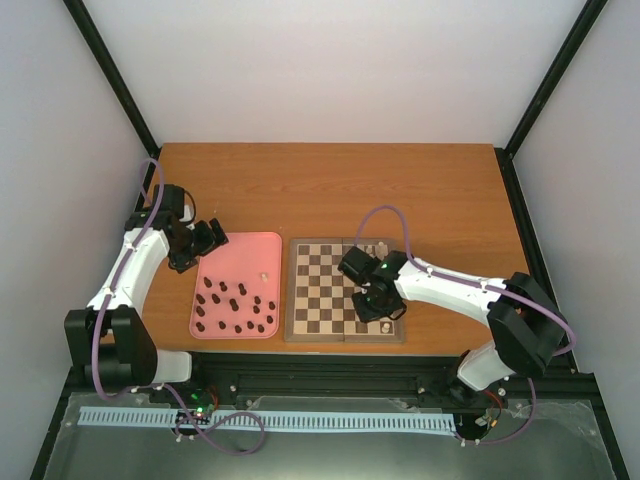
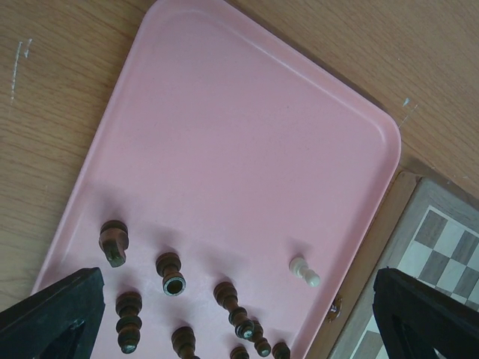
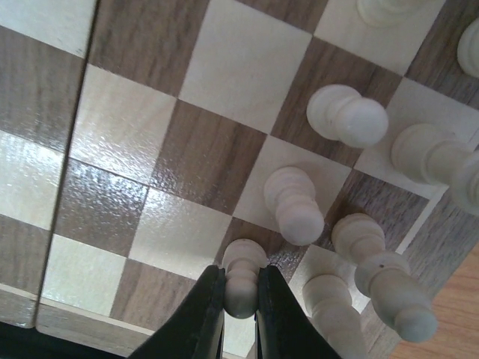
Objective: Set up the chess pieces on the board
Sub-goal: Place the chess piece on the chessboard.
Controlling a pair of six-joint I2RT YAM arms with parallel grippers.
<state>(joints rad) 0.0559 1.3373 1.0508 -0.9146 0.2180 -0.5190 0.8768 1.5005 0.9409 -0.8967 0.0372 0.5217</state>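
The chessboard [image 1: 320,290] lies at the table's middle. My right gripper [image 1: 378,305] is over its near right corner, shut on a cream-white pawn [image 3: 241,288]. The pawn is upright with its base on or just above a dark square [image 3: 202,149]. Several white pieces [image 3: 296,202] stand right beside it on the board [image 3: 247,67]. My left gripper [image 1: 205,240] is open and empty above the far left end of the pink tray [image 1: 240,245]. In the left wrist view its gripper [image 2: 239,321] is spread wide over dark pieces [image 2: 171,273] and one white pawn [image 2: 304,271] lying on the tray [image 2: 224,134].
Several dark pieces [image 1: 235,305] lie scattered on the tray's near half, and the lone white pawn [image 1: 263,275] lies by its right edge. More white pieces [image 1: 378,245] stand at the board's far right corner. The tray nearly touches the board's left edge.
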